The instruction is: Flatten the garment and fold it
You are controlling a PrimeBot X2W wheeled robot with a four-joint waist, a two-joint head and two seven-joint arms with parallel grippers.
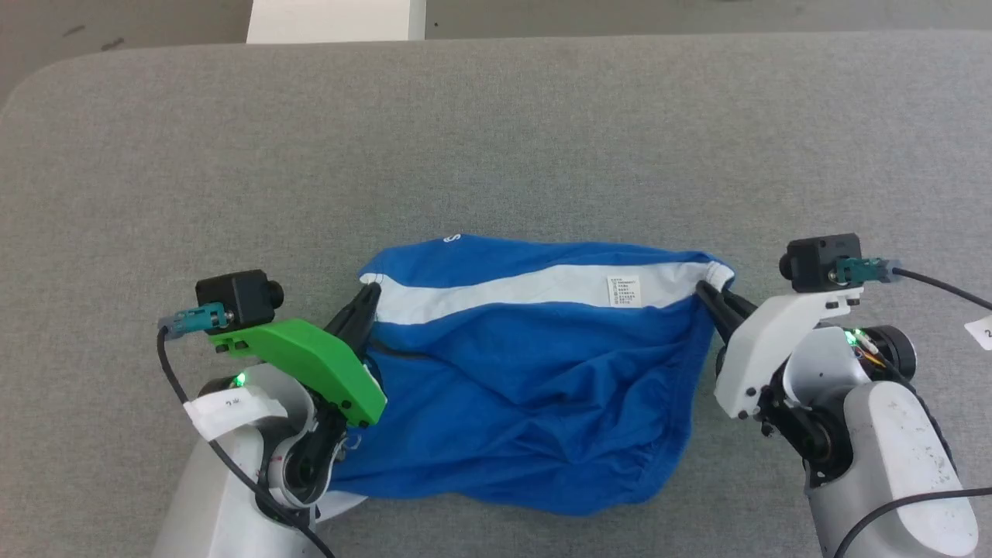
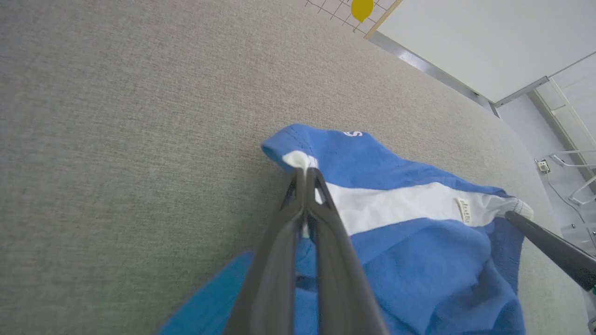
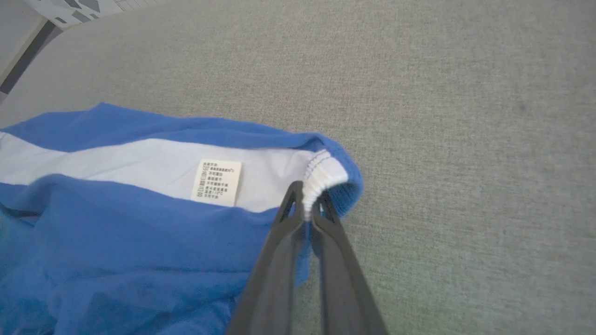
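The blue shorts (image 1: 527, 372) lie rumpled on the grey table (image 1: 496, 139), stretched left to right between my two grippers. A white band (image 1: 511, 291) with a small white label (image 1: 624, 290) runs across their far part. My left gripper (image 1: 370, 298) is shut on the left end of that band, seen close up in the left wrist view (image 2: 306, 173). My right gripper (image 1: 707, 293) is shut on the gathered white edge at the right end (image 3: 308, 197). The label (image 3: 217, 182) lies just left of the right gripper's fingers. The near part of the shorts (image 2: 419, 260) is creased and bunched.
The grey fabric-covered table stretches far beyond the shorts on all sides. A white object (image 1: 337, 19) stands past the table's far edge. A small white tag (image 1: 980, 332) lies at the right border. Cables trail from both wrists.
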